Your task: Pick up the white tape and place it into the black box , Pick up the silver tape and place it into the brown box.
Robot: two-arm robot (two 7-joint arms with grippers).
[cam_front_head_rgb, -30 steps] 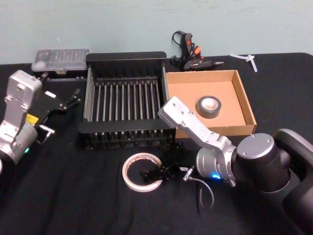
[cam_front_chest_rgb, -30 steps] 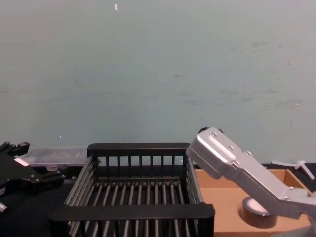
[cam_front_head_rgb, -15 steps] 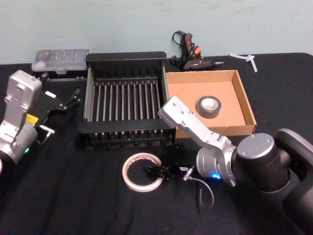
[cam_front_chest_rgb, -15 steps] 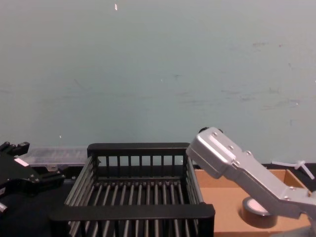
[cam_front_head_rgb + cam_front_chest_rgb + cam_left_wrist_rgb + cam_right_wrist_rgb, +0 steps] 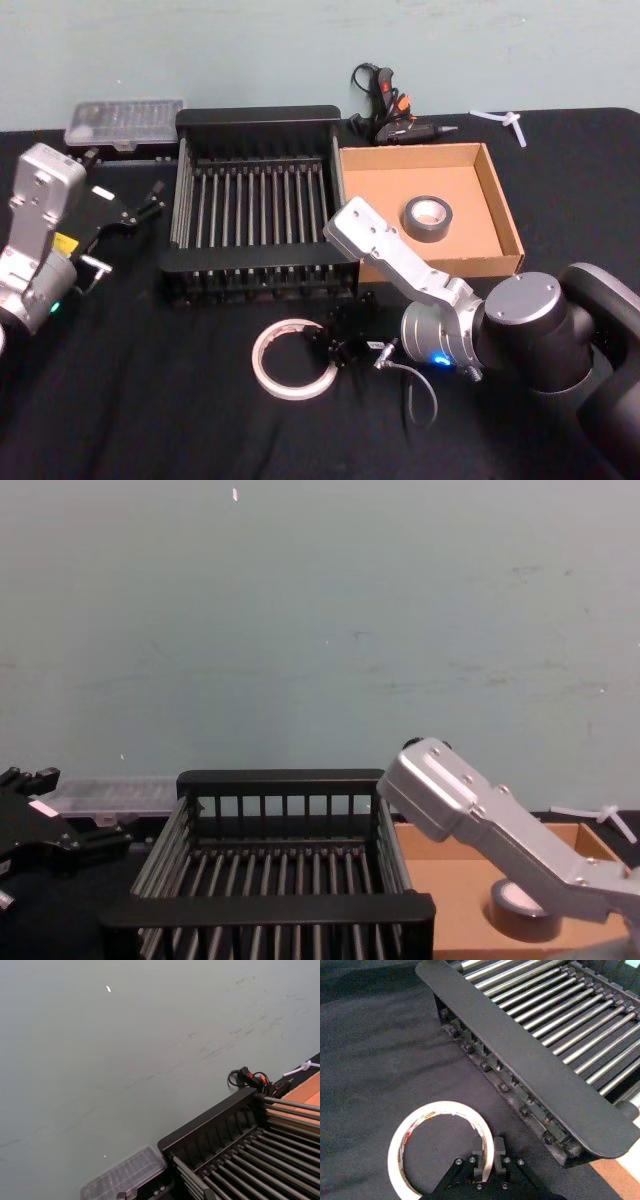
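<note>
The white tape (image 5: pixel 272 375) is a thin ring on the black cloth in front of the black box (image 5: pixel 258 118). My right gripper (image 5: pixel 331 347) is shut on the ring's right side. In the right wrist view one finger (image 5: pixel 479 1159) stands inside the white tape (image 5: pixel 407 1130) and the other outside, pinching its wall at the right gripper (image 5: pixel 489 1154). The silver tape (image 5: pixel 428 217) lies inside the brown box (image 5: pixel 497 190), and its lower edge shows in the chest view (image 5: pixel 520 915). My left gripper (image 5: pixel 150 200) is parked left of the black box with its fingers apart and nothing between them.
A clear plastic bit case (image 5: pixel 123 122) lies behind the crate's left corner. A black glue gun (image 5: pixel 395 112) and a white plastic piece (image 5: pixel 505 122) lie behind the brown box. A loose cable (image 5: pixel 420 390) hangs off my right wrist. Bare black cloth (image 5: pixel 150 400) spreads at the front left.
My right gripper's fingers have closed onto the white tape's wall. The ring has shifted slightly towards me and looks tipped. The left arm has not moved.
</note>
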